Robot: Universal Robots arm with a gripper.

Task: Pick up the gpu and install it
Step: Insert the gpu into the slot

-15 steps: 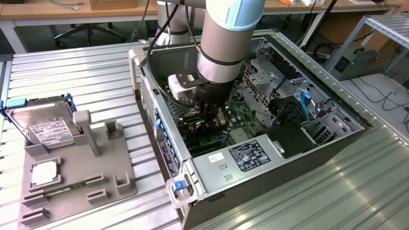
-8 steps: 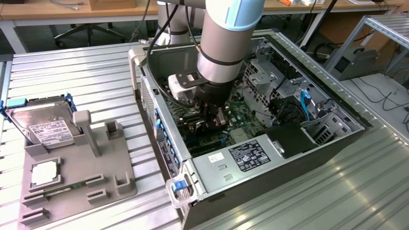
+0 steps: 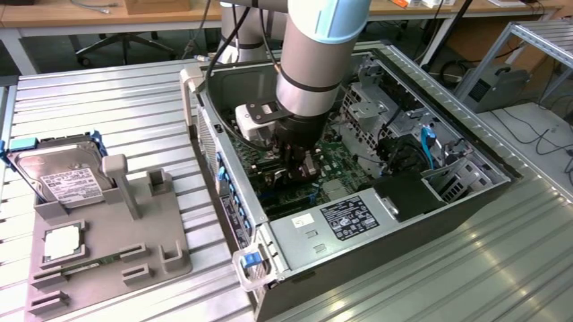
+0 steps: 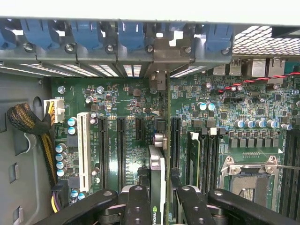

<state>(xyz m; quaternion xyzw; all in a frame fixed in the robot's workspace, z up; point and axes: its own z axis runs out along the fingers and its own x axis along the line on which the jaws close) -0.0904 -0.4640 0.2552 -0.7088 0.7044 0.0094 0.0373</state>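
Your fingers pinch the gpu on edge over the green board, inside the open computer case. Slots crowd both sides; whether its lower edge is seated, you can't tell.

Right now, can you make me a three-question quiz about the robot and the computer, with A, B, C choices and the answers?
1. Where is the gripper?
A. Inside the open computer case
B. Over the grey tray
C. Above the floor

2. What colour are the clips along the case edge in the wrist view?
A. Red
B. Blue
C. Yellow

3. What is the gripper doing?
A. Hanging empty
B. Holding the hard drive
C. Holding the graphics card on edge over the green board

Answers:
1 A, the arm reaches down into the case.
2 B, the clips are plainly blue.
3 C, the fingers close on the thin card; the hard drive stands in the grey tray.
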